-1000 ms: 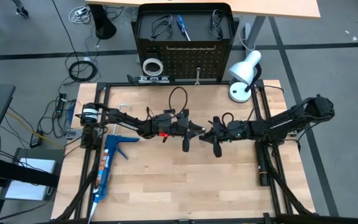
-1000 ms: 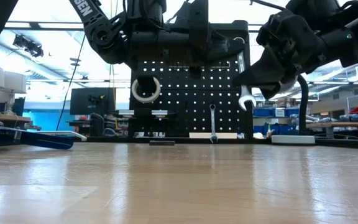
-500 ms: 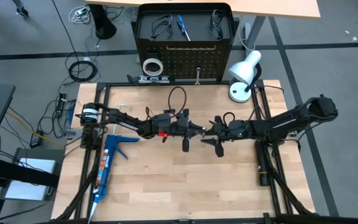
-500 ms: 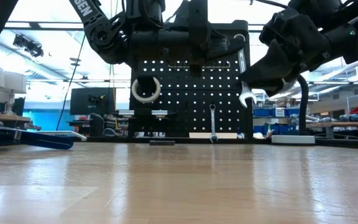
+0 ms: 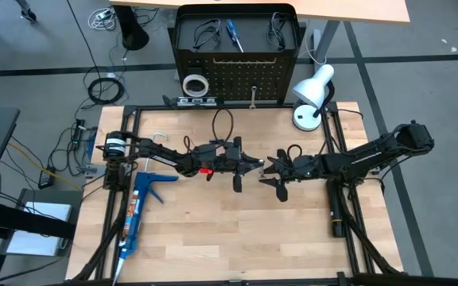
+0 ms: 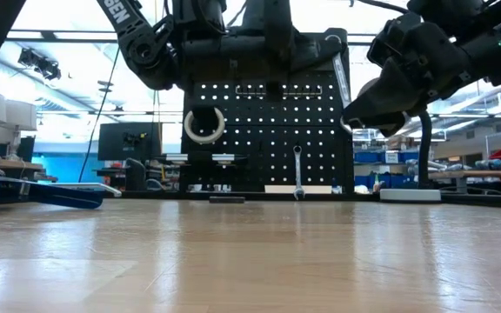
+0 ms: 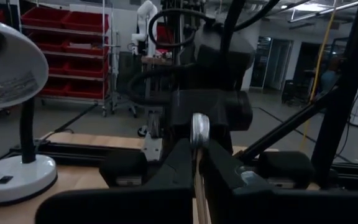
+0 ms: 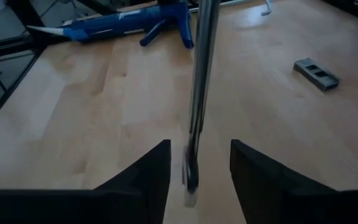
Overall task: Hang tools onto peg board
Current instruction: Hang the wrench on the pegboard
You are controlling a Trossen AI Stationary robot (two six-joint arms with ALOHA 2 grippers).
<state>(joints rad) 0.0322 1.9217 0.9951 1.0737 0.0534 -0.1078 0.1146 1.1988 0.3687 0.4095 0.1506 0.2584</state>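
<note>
- Spreading pale and woody across the scene: a butcher-block table [image 5: 237, 230] of light planks, matte grain, framed by dark rails.
- Lying all around below it: grey floor [image 5: 436, 119] with cables and a tan desk edge at the far side; glowing beyond, in the low view, a bright workshop with shelving and screens.
- Standing upright at the table's far edge: the peg board [image 6: 263, 139], a black metal panel dotted with regular small holes, black-framed.
- Hanging on that board: a white tape ring [image 6: 203, 125] toward one side, a slim silver wrench [image 6: 297, 172] lower down near the middle; resting in the tray on top, a blue-handled screwdriver [image 5: 234, 34] between black wire loops [image 5: 205, 33].
- Lying flat near the table's left side: a blue caulking gun [image 5: 139, 208], long and tubular.
- Standing at the far right corner: a white desk lamp [image 5: 311, 94], round base, domed shade.
- Reaching in over mid-table: the left gripper [image 7: 197, 163], fingers pinched tight on a second wrench [image 7: 198, 130], shiny ring end poking up between them.
- Facing it just beside: the right gripper [image 8: 195, 167], fingers parted, straddling the same wrench's polished shaft without pressing on it.
- Sitting alone on the wood: a small grey block [image 8: 316, 72].
</note>
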